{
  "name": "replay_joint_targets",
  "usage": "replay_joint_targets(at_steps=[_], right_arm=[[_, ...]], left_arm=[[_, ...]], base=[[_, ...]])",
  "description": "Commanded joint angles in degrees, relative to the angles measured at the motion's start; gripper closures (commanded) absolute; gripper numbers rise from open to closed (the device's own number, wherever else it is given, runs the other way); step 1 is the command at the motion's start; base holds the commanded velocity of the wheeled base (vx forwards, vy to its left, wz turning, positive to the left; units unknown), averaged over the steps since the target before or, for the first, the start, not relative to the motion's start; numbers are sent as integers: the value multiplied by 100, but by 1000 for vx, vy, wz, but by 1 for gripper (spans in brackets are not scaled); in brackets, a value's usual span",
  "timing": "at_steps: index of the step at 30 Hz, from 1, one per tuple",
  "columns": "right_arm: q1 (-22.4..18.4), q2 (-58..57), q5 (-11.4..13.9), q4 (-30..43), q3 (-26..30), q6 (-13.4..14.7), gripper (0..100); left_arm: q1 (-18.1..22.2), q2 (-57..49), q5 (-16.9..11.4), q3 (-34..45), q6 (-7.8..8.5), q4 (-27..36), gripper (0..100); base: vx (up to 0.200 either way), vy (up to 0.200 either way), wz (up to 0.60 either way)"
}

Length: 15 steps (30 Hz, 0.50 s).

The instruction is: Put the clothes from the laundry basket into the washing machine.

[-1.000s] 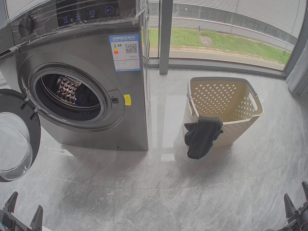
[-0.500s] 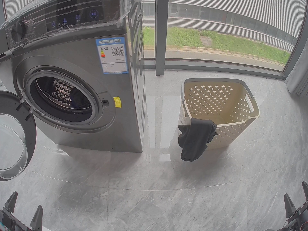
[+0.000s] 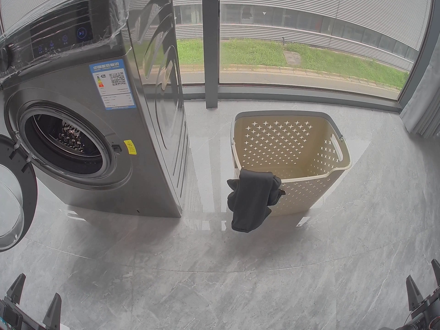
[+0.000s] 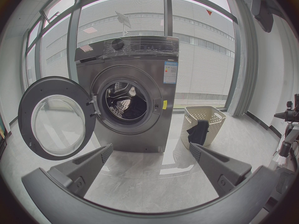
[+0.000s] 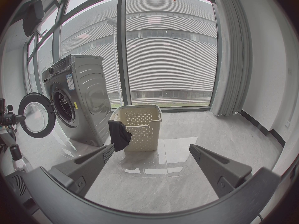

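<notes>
A cream laundry basket point(image 3: 339, 154) point(image 4: 215, 112) point(image 5: 146, 131) stands on the floor right of the washing machine point(image 3: 151, 129) point(image 4: 130, 56) point(image 5: 90, 84). A dark garment point(image 3: 252, 198) point(image 4: 198, 132) point(image 5: 119, 135) hangs over the basket's near rim, down its outside. The machine's round door point(image 3: 11, 193) point(image 4: 54, 117) point(image 5: 36, 115) is swung open and dark cloth lies in the drum point(image 4: 129, 103). My left gripper point(image 3: 35, 294) point(image 4: 149, 150) is open, low at the near left, well short of the machine. My right gripper point(image 3: 424, 285) point(image 5: 149, 150) is open, low at the near right, far from the basket.
Grey tiled floor point(image 3: 229, 276) spreads between me and the machine and basket. Tall windows point(image 3: 298, 33) run behind them, with a frame post point(image 3: 211, 42) between machine and basket. A curtain point(image 3: 424, 106) hangs at the far right.
The whole head view has shifted: machine and basket now sit further left in the picture, showing the machine's side panel. The garment and both grippers stand as before.
</notes>
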Motion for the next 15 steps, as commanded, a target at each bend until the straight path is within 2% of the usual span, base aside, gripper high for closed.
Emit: replay_joint_targets(at_steps=[1,4,6,7,9,10,11,14,15], right_arm=[[-7,-70,9,-20,92,10,0],[11,-88,97,-372,-356,28,0],[64,141,106,-354,-1050,204,0],[90,334,132,-249,-1164,265,0],[248,1090,360,6,-1252,406,0],[248,1090,360,6,-1252,406,0],[406,1802,607,59,-1173,467,0],[556,3147,712,-100,-1156,406,0],[564,3208,721,-117,-1156,406,0]], left_arm=[[-8,-88,12,101,-17,0,0],[1,-88,12,101,-17,0,0],[1,-88,12,101,-8,0,0],[1,-88,12,101,-8,0,0],[1,-88,12,101,0,0,0],[1,-88,12,101,0,0,0],[1,-88,12,101,0,0,0],[1,-88,12,101,9,0,0],[1,-88,12,101,9,0,0]], base=[[200,0,0],[200,0,0],[200,0,0],[200,0,0],[200,0,0],[200,0,0],[200,0,0],[200,0,0],[0,0,0]])
